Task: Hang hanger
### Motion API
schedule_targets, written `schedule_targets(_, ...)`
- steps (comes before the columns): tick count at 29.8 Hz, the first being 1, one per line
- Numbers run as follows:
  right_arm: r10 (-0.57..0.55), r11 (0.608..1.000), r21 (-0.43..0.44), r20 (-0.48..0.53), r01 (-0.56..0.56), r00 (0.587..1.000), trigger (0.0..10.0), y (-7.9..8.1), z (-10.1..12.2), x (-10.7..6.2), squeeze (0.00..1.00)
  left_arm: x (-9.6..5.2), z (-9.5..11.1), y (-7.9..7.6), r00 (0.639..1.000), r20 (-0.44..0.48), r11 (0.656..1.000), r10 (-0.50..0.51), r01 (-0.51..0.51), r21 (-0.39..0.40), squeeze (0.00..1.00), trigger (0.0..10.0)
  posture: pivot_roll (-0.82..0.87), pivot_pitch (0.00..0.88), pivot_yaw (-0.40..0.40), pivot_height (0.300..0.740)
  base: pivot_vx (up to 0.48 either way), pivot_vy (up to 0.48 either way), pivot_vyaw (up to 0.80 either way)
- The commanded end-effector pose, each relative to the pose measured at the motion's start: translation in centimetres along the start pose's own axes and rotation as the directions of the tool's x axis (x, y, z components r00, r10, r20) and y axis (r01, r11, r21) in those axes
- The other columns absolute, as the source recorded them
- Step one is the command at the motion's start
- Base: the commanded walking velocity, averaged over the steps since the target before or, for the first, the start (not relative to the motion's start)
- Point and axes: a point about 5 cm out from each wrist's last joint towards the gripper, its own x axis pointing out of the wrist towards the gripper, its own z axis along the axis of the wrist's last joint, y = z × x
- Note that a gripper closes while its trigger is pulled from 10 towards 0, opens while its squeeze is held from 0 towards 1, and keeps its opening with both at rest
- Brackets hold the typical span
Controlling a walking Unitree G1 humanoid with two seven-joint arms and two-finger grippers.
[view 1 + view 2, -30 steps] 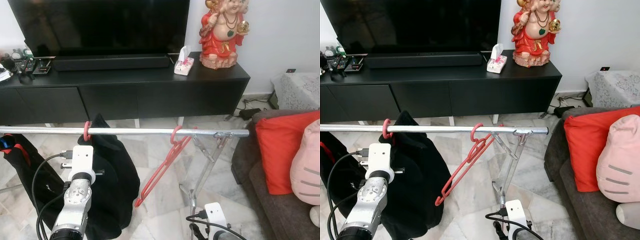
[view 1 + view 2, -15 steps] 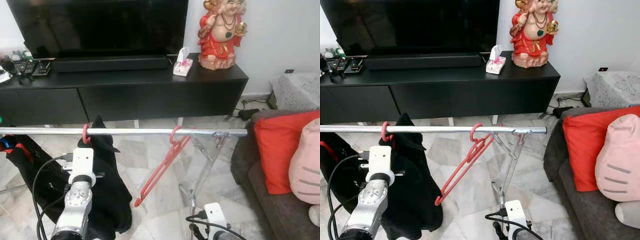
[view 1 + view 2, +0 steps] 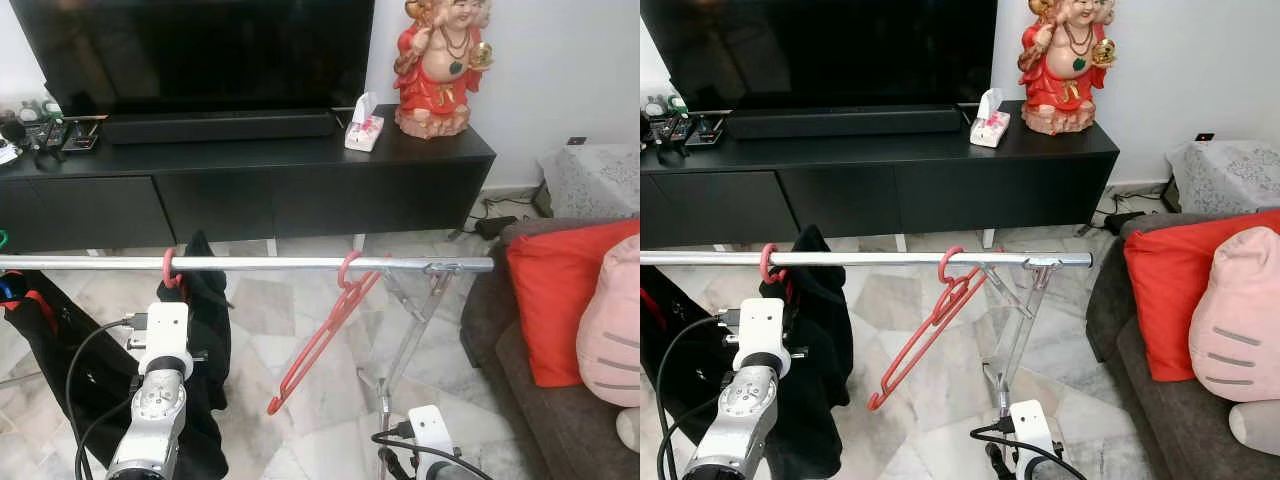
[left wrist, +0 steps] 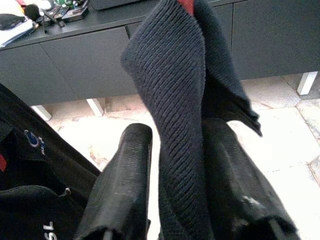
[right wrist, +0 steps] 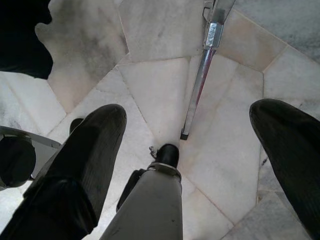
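The pink hanger (image 3: pixel 172 268) carrying a black garment (image 4: pixel 180 100) is hooked on the rail (image 3: pixel 280 263) at centre left; the left end effector (image 4: pixel 172 175) is partly open around the cloth. Release should be gentle. The right end effector (image 5: pixel 195 165) is spread apart.

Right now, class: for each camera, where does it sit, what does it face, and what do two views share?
Eye views: on the head, looking forward and down at the rail, red hanger and TV cabinet; both arms show.
Left wrist: along the left gripper, partly open around the garment.
Right wrist: down at the floor past the open right gripper.
Shared: garment, cabinet.
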Motion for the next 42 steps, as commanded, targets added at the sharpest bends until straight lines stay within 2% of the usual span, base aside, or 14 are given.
schedule_targets(1, -0.003, 1.0, -0.003, -0.009, 0.003, 1.0, 10.0, -0.1, -0.1, 0.0, 0.0, -0.1, -0.2, 0.1, 1.0, -0.005, 1.0, 0.003, -0.003, 0.003, 1.0, 10.0, -0.09, 0.0, -0.018, 0.74, 0.0, 0.0, 0.0)
schedule_targets(7, -0.003, 1.0, -0.003, -0.009, 0.003, 1.0, 10.0, -0.1, -0.1, 0.0, 0.0, -0.2, -0.2, 0.0, 1.0, -0.003, 1.0, 0.004, -0.004, 0.002, 1.0, 10.0, -0.09, 0.0, -0.018, 0.74, 0.0, 0.0, 0.0)
schedule_targets(12, -0.005, 1.0, -0.002, -0.008, 0.005, 1.0, 10.0, -0.1, -0.1, 0.0, 0.0, -1.5, 1.1, 0.9, 0.992, 0.117, 0.997, 0.049, -0.041, -0.065, 1.0, 10.0, -0.09, 0.0, -0.017, 0.74, 0.0, 0.0, 0.0)
schedule_targets(15, -0.006, 1.0, -0.001, -0.007, 0.006, 1.0, 10.0, -0.1, -0.1, 0.0, 0.0, -3.0, 1.3, 1.1, 0.986, 0.162, 0.996, 0.05, -0.037, -0.08, 1.0, 10.0, -0.09, 0.0, -0.017, 0.74, 0.0, 0.0, 0.0)
schedule_targets(24, -0.013, 1.0, -0.008, -0.007, 0.013, 1.0, 10.0, -0.4, 0.0, -0.1, 0.0, -5.3, 1.8, 1.0, 0.979, 0.199, 0.995, 0.048, -0.03, -0.094, 1.0, 10.0, -0.09, 0.0, -0.025, 0.74, 0.0, 0.0, 0.0)
schedule_targets(33, -0.012, 1.0, -0.001, -0.005, 0.012, 1.0, 10.0, -0.1, -0.1, 0.0, 0.0, -5.9, 1.7, 1.5, 0.981, 0.188, 0.995, 0.047, -0.029, -0.095, 1.0, 10.0, -0.09, 0.0, 0.0, 0.74, 0.0, 0.0, 0.0)
schedule_targets(34, -0.012, 1.0, 0.003, -0.005, 0.012, 1.0, 10.0, 0.0, -0.1, 0.0, 0.0, -6.0, 1.7, 1.4, 0.982, 0.184, 0.995, 0.045, -0.028, -0.094, 0.95, 10.0, -0.09, 0.0, 0.005, 0.74, 0.0, 0.0, 0.0)
schedule_targets(35, -0.012, 1.0, 0.003, -0.005, 0.012, 1.0, 10.0, 0.0, -0.1, 0.0, 0.0, -6.0, 1.7, 1.4, 0.982, 0.184, 0.995, 0.045, -0.028, -0.094, 0.95, 10.0, -0.09, 0.0, 0.005, 0.74, 0.0, 0.0, 0.0)
schedule_targets(36, -0.013, 1.0, 0.008, -0.005, 0.013, 1.0, 10.0, 0.1, -0.1, 0.0, 0.0, -6.1, 1.7, 1.3, 0.983, 0.179, 0.995, 0.043, -0.027, -0.092, 0.48, 10.0, -0.09, 0.0, 0.011, 0.74, 0.0, 0.0, 0.0)
schedule_targets(37, -0.012, 1.0, 0.01, -0.004, 0.012, 1.0, 10.0, 0.1, -0.1, 0.0, 0.0, -6.1, 1.7, 1.3, 0.983, 0.178, 0.996, 0.042, -0.026, -0.091, 0.48, 10.0, -0.09, 0.0, 0.013, 0.74, 0.0, 0.0, 0.0)
schedule_targets(38, -0.012, 1.0, 0.013, -0.004, 0.012, 1.0, 10.0, 0.2, -0.1, 0.0, 0.0, -6.1, 1.7, 1.3, 0.983, 0.177, 0.996, 0.041, -0.025, -0.091, 0.0, 10.0, -0.09, 0.0, 0.016, 0.74, 0.0, 0.0, 0.0)
schedule_targets(42, -0.012, 1.0, 0.02, -0.002, 0.013, 1.0, 10.0, 0.2, -0.1, 0.0, 0.0, -6.1, 1.7, 1.3, 0.985, 0.171, 0.995, 0.038, -0.022, -0.092, 0.0, 10.0, -0.09, 0.0, 0.016, 0.74, 0.0, 0.0, 0.0)
